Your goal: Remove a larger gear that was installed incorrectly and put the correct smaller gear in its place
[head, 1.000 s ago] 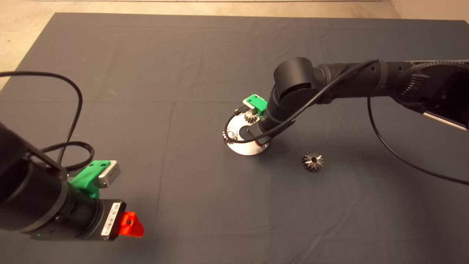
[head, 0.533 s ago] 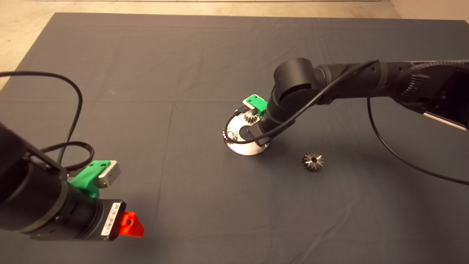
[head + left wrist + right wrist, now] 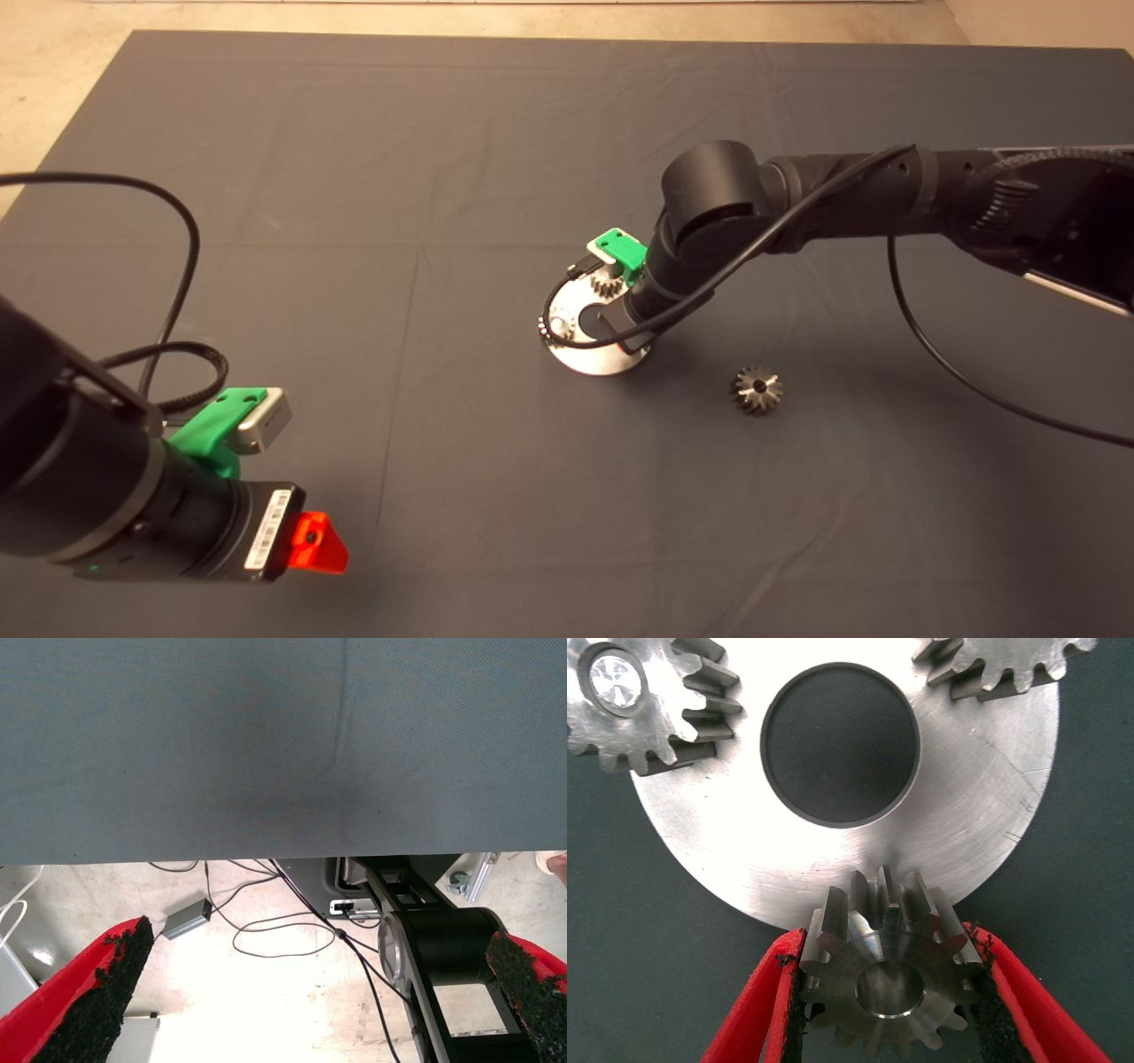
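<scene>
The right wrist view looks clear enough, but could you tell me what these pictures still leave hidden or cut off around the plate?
- Right end effector: in the head view the arm hides it, along with the smaller gear it holds.
- Plate: whether there is a peg under the held gear cannot be seen, since the gear covers that spot.
- The two mounted gears: cropped by the right wrist view's edge.
- Larger gear: too small in the head view to judge its bore.

A: Centre of mat (image 3: 266, 133)?
B: Round steel plate (image 3: 595, 357) with a dark centre hole, one small gear (image 3: 606, 285) showing at its far edge. Right arm (image 3: 797, 208) comes down over it, wrist hiding the right side, fingers unseen.
A: Larger gear (image 3: 756, 390)?
B: Flat on the mat, right of the plate, apart from it.
A: Left gripper (image 3: 310, 542)?
B: Parked lower left, one red finger showing.
</scene>
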`<state>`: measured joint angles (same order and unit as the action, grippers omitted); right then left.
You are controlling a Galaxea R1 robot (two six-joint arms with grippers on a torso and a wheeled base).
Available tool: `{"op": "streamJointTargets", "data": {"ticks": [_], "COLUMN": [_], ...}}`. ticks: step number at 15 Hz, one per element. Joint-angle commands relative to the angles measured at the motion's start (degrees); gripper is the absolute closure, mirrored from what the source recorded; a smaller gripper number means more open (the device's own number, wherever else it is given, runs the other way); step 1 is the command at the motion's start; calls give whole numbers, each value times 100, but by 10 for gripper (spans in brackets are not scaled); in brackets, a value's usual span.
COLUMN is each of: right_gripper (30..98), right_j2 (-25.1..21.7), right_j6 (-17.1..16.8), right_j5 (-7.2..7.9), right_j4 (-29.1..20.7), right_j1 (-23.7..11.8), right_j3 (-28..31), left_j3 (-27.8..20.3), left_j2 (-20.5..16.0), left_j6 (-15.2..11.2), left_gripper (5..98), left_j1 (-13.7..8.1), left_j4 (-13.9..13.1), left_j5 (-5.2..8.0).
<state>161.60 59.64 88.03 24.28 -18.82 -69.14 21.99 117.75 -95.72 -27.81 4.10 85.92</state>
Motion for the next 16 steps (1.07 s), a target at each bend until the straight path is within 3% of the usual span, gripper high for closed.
{"op": "streamJointTargets", "data": {"ticks": [1,16], "right_gripper": [881,882], "right_j2": [17,-299], "right_j6": [31,13], "right_j5": [672,689], "right_j4": [103,120], "right_j1": [-87,-69], "right_j3": [226,201], "left_j3": [-74,-74], "left_j2": [-19,-19], "left_j6": [-8,-8], "left_gripper": [59,59], "left_j1": [-32,-32], "left_j4": [-102,-102], "left_j5": [13,13]}}
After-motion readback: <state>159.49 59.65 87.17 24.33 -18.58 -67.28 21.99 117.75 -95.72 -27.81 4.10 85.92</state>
